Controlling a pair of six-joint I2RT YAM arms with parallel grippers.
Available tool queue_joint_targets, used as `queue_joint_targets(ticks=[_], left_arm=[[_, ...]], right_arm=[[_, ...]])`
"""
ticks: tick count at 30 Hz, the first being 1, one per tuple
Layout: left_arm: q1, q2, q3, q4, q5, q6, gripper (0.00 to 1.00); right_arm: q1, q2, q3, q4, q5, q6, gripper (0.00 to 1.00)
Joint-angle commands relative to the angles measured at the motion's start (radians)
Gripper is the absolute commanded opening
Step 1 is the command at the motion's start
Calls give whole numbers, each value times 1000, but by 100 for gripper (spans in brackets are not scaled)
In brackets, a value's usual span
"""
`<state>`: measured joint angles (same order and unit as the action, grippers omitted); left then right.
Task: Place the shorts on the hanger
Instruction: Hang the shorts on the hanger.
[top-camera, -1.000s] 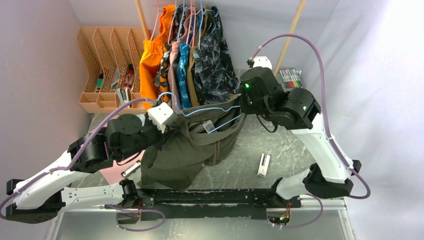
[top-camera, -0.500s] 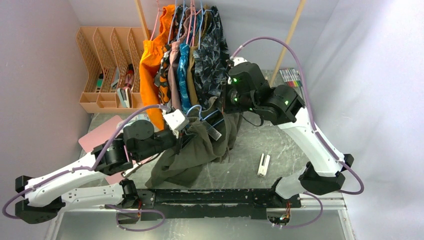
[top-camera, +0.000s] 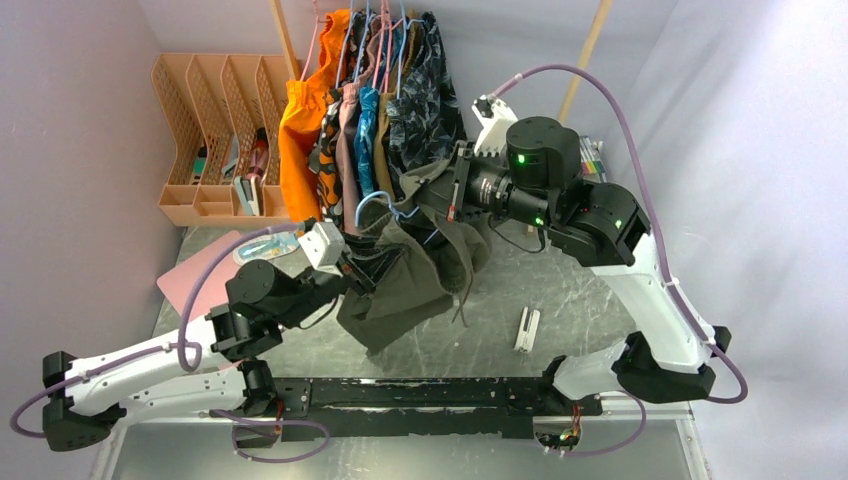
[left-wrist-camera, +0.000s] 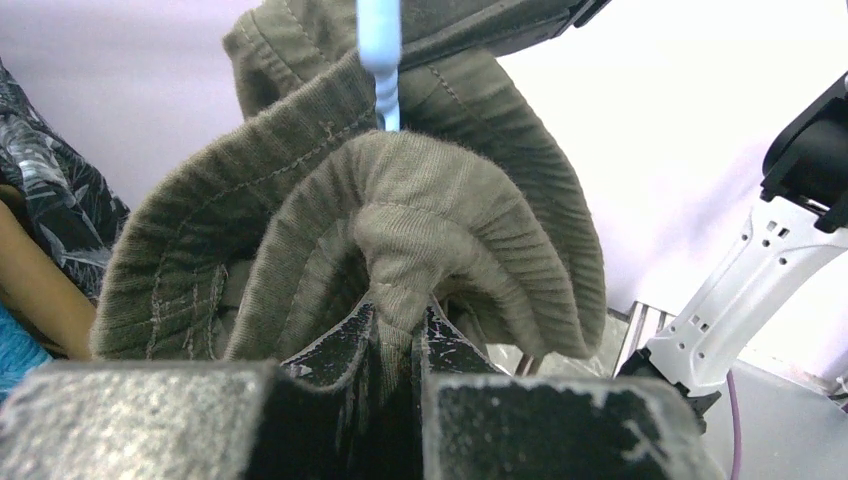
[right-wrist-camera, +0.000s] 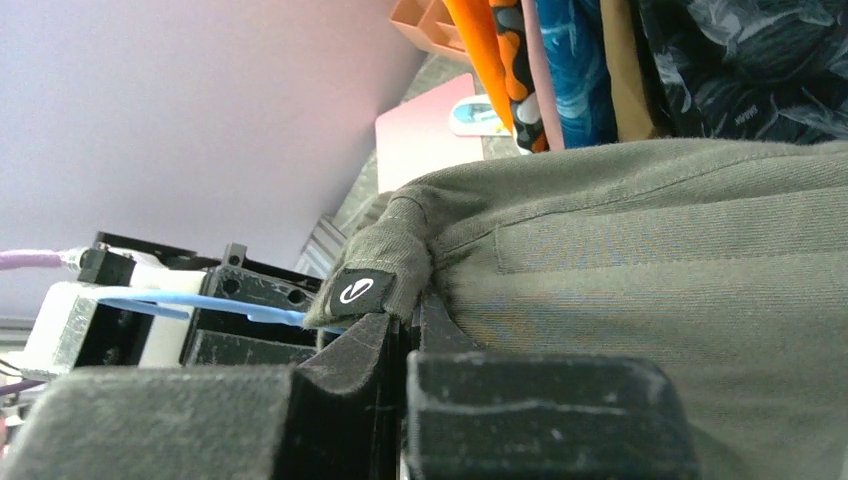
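The olive-green shorts (top-camera: 410, 280) hang in the air between both arms, draped over the light-blue hanger (top-camera: 378, 204), whose hook curves up near the clothes rack. My left gripper (top-camera: 368, 268) is shut on the ribbed waistband (left-wrist-camera: 420, 230); the hanger's blue bar (left-wrist-camera: 379, 50) shows just above the fold. My right gripper (top-camera: 440, 195) is shut on the shorts' edge beside a small black logo tag (right-wrist-camera: 358, 290), with the hanger's blue bar (right-wrist-camera: 200, 303) just left of it. Most of the hanger's frame is hidden under the fabric.
A rack of hung clothes stands just behind, with an orange garment (top-camera: 305, 110) and a camouflage one (top-camera: 430, 100). Peach file trays (top-camera: 215, 130) sit at the back left. A pink board (top-camera: 195, 275) lies at the left. A white clip (top-camera: 527, 328) lies on the table at the right.
Both grippers have carried the shorts and hanger up and back toward the rack. The right arm has swung up and rolled over. The shorts have bunched together and lifted off the table.
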<state>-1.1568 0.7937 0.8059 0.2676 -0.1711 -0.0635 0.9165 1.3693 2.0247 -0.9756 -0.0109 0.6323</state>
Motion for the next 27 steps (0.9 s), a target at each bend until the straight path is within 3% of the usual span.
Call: queue_joint_targets(ticks=[1,5,8,17,27], left_arm=[[-3,-19,-81,362,-6,19,7],[-3,-10,-160,541,23,30,7],[-2,16,-179,599,52,15,7],[-2,21,-235,713,16,-16,7],[-1,-77,-295,687,-3,0,7]], right_arm=[[16,-34,-110,7,-54,-32,1],[15,-55,-148,11,-86,-75,32],[15,-47,-118,-3,-122,-103,48],[15,-40,-62,-15,-236,-153,66],[15,-152,-48,99,-343,-327,71]])
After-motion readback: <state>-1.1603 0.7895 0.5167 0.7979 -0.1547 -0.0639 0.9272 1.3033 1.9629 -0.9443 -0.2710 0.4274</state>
